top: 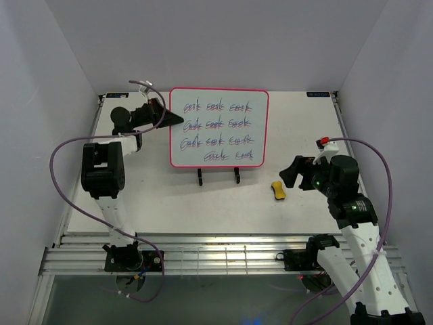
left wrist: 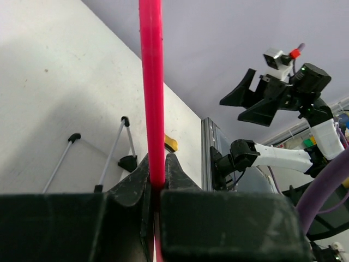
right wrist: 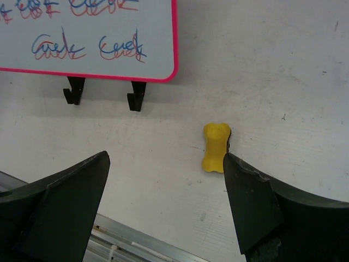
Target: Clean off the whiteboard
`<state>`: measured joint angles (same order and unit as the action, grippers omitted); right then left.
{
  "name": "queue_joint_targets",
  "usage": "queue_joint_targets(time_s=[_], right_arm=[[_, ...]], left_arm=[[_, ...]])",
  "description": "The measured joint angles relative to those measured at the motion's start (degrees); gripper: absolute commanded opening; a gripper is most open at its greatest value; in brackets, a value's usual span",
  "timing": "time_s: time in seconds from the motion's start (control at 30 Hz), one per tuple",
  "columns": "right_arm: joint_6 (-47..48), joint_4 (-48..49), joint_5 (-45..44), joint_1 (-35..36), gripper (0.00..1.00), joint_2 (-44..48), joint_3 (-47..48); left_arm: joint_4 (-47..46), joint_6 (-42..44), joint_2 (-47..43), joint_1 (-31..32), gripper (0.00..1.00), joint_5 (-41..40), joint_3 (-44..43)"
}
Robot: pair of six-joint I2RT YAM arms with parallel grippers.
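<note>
Top external view showed the whiteboard [top: 218, 128] propped upright on its black wire stand [top: 218, 177] toward the far side of the table [top: 169, 203]. Four rows of blue-red scribbles [top: 216, 125] were unwiped across its face. On the board's left edge the left gripper [top: 177, 120] was clamped shut over the pink frame; the left wrist view had that frame rising straight from between the closed jaws. Off the board's lower right corner lay the small yellow eraser [top: 279, 190], flat on the table, its long axis running roughly near-to-far. The right gripper [top: 292, 175] hung just beside it, jaws spread wide and holding nothing. In the right wrist view the eraser sat ahead of the gap, off-centre toward the finger on that view's right side, with its length crossways to the closing line. By my reading the right arm was nearer and the only free one. The pickup turned on centring the gap over the eraser's narrow waist.
</note>
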<state>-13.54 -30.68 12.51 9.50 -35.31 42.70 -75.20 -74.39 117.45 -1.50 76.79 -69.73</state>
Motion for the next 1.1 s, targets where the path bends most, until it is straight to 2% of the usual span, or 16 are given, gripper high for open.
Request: queue_joint_targets(time_s=[0.23,0.4,0.47,0.57,0.73,0.83,0.97,1.1], right_arm=[[-1.1,1.7,-3.6,0.0,0.93,-4.6,-0.9],[-1.0,3.6,-5.3,0.0,0.94,-11.9,-0.9],[-0.3,4.5,-4.7,0.0,0.99,-15.4,-1.0],[2.2,5.7,-1.8,-0.1,0.86,-23.3,-0.8],[4.8,5.4,-1.6,1.3,0.81,-35.2,-0.7],[5.7,5.1,-3.2,3.6,0.72,-38.2,-0.1],[6.3,5.2,-5.2,6.1,0.67,-40.0,0.5],[6.6,5.1,-7.9,7.3,0.65,-41.0,0.9]], left_arm=[[1.3,1.6,-13.7,0.5,0.00,-4.6,4.6],[19.4,9.6,-31.1,0.5,0.00,-11.2,8.5],[27.5,11.2,-37.7,0.1,0.00,-14.2,9.2],[39.4,13.7,-47.6,-1.6,0.00,-16.9,11.5],[59.4,20.0,-63.1,-4.1,0.00,-22.0,17.3],[72.6,25.2,-69.8,-4.1,0.00,-25.9,17.3],[82.8,29.8,-74.4,-4.0,0.00,-28.2,17.3],[89.5,33.1,-75.1,-3.9,0.00,-28.6,17.3]])
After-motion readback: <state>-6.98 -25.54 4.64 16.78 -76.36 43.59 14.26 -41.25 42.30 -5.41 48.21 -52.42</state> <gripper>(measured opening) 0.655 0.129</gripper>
